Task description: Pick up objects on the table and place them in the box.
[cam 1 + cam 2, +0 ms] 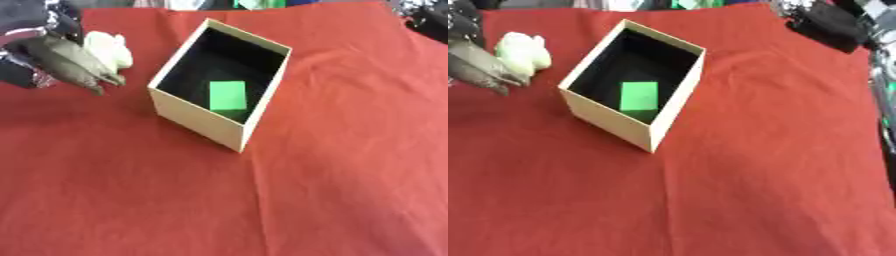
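Cream box [198, 116] beside pale object [110, 48].

Red cloth [332, 190] over the table, dark clutter [833, 22] beyond its far edge.

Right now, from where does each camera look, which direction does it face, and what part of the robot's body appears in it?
Left eye view: from the head, looking down at the red cloth and the box; the left hand shows at upper left, beside a pale object.
Right eye view: from the head, same downward look; the left hand shows at its left edge.
Shared: box, green piece inside it, pale object, left hand.
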You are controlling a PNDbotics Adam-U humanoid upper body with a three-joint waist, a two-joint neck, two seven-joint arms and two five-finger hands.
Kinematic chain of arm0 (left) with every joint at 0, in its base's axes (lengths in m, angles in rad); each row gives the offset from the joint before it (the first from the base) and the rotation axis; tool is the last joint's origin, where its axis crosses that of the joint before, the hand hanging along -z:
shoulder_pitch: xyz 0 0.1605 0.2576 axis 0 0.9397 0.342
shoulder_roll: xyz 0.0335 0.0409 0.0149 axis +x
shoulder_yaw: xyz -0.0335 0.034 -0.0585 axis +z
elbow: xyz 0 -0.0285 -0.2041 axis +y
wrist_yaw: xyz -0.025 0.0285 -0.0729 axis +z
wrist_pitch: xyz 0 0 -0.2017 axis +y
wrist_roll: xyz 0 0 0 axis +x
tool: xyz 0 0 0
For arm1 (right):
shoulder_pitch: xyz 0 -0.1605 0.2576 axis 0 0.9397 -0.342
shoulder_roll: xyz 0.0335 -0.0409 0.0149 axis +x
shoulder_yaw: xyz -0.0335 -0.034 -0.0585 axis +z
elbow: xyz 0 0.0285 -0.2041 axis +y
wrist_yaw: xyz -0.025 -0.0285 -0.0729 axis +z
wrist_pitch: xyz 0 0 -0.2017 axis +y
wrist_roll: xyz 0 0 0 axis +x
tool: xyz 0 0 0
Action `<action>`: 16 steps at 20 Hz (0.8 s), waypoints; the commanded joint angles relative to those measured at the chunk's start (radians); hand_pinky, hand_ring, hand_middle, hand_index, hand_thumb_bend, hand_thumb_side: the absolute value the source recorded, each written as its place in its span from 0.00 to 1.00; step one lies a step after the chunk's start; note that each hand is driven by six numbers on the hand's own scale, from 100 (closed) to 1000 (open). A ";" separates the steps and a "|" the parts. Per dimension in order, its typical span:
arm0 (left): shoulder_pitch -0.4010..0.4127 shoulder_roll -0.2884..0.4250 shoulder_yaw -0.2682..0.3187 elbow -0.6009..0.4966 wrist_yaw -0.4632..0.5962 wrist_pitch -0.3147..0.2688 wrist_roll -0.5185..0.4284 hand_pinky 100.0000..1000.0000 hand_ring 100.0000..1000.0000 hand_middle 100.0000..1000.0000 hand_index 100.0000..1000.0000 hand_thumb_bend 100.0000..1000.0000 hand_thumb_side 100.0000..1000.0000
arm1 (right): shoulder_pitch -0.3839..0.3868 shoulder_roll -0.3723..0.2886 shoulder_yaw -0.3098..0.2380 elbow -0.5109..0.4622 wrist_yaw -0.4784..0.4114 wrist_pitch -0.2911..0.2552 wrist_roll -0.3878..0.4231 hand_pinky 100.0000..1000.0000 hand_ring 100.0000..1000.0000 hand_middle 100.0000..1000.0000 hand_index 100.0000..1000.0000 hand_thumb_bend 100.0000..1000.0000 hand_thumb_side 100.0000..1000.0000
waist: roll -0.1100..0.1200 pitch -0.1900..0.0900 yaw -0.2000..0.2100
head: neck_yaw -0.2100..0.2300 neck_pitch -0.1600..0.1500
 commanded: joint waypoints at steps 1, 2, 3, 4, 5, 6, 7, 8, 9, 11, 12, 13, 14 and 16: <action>-0.068 -0.055 0.019 0.030 0.025 0.012 -0.004 0.34 0.44 0.44 0.45 0.00 0.00 | -0.022 -0.014 -0.004 -0.020 -0.008 -0.005 0.005 0.81 0.77 0.59 1.00 0.00 0.80 | 0.001 -0.021 -0.008 | 0.015 -0.003; -0.083 -0.072 0.019 0.042 0.027 0.017 0.001 0.34 0.44 0.44 0.45 0.00 0.00 | -0.026 -0.013 -0.003 -0.020 -0.008 -0.008 0.006 0.81 0.77 0.59 1.00 0.00 0.80 | 0.001 -0.019 -0.011 | 0.019 -0.004; -0.096 -0.088 0.020 0.051 0.027 0.021 0.009 0.34 0.43 0.44 0.45 0.00 0.00 | -0.030 -0.012 -0.002 -0.020 -0.009 -0.011 0.006 0.81 0.77 0.59 1.00 0.00 0.80 | 0.002 -0.017 -0.015 | 0.025 -0.006; -0.108 -0.103 0.021 0.059 0.028 0.025 0.018 0.34 0.43 0.44 0.45 0.00 0.00 | -0.034 -0.012 -0.002 -0.020 -0.010 -0.014 0.006 0.81 0.77 0.59 1.00 0.00 0.80 | 0.004 -0.016 -0.019 | 0.031 -0.007; -0.118 -0.116 0.020 0.064 0.029 0.028 0.028 0.33 0.43 0.44 0.45 0.00 0.00 | -0.037 -0.011 -0.001 -0.020 -0.012 -0.017 0.005 0.81 0.77 0.59 1.00 0.00 0.80 | 0.005 -0.013 -0.023 | 0.036 -0.009; -0.125 -0.126 0.019 0.070 0.030 0.031 0.035 0.33 0.43 0.44 0.45 0.00 0.00 | -0.039 -0.011 0.000 -0.020 -0.014 -0.019 0.006 0.81 0.77 0.59 1.00 0.00 0.80 | 0.006 -0.012 -0.026 | 0.040 -0.011; -0.133 -0.137 0.018 0.074 0.031 0.032 0.042 0.34 0.43 0.44 0.45 0.00 0.00 | -0.043 -0.009 0.002 -0.020 -0.015 -0.022 0.006 0.81 0.77 0.59 1.00 0.00 0.80 | 0.008 -0.009 -0.030 | 0.045 -0.014; -0.140 -0.147 0.017 0.081 0.032 0.035 0.052 0.34 0.43 0.44 0.45 0.00 0.00 | -0.047 -0.006 0.003 -0.020 -0.017 -0.024 0.007 0.81 0.77 0.59 1.00 0.00 0.80 | 0.009 -0.007 -0.034 | 0.050 -0.017; -0.147 -0.158 0.016 0.089 0.032 0.038 0.061 0.34 0.43 0.44 0.45 0.00 0.01 | -0.051 -0.002 0.005 -0.020 -0.019 -0.026 0.009 0.81 0.77 0.59 1.00 0.00 0.80 | 0.011 -0.004 -0.039 | 0.054 -0.021; -0.160 -0.182 0.013 0.110 0.033 0.041 0.078 0.34 0.42 0.44 0.45 0.00 0.03 | -0.058 0.005 0.006 -0.020 -0.021 -0.029 0.010 0.81 0.77 0.59 1.00 0.00 0.79 | 0.014 0.001 -0.048 | 0.063 -0.027; -0.166 -0.191 0.011 0.121 0.032 0.041 0.085 0.34 0.42 0.44 0.45 0.00 0.03 | -0.061 0.008 0.006 -0.020 -0.022 -0.030 0.011 0.81 0.77 0.59 1.00 0.00 0.79 | 0.015 0.004 -0.051 | 0.067 -0.030; -0.171 -0.200 0.009 0.131 0.031 0.041 0.093 0.33 0.42 0.43 0.45 0.00 0.05 | -0.063 0.011 0.006 -0.020 -0.023 -0.030 0.011 0.81 0.77 0.59 1.00 0.00 0.79 | 0.016 0.006 -0.055 | 0.071 -0.034; -0.176 -0.209 0.007 0.142 0.029 0.041 0.101 0.33 0.42 0.43 0.45 0.00 0.06 | -0.065 0.014 0.005 -0.020 -0.024 -0.030 0.011 0.81 0.77 0.59 1.00 0.00 0.79 | 0.017 0.009 -0.058 | 0.074 -0.037; -0.184 -0.226 0.001 0.161 0.027 0.041 0.116 0.33 0.42 0.43 0.45 0.00 0.07 | -0.069 0.019 0.005 -0.020 -0.026 -0.030 0.011 0.81 0.77 0.59 1.00 0.00 0.79 | 0.019 0.013 -0.064 | 0.078 -0.040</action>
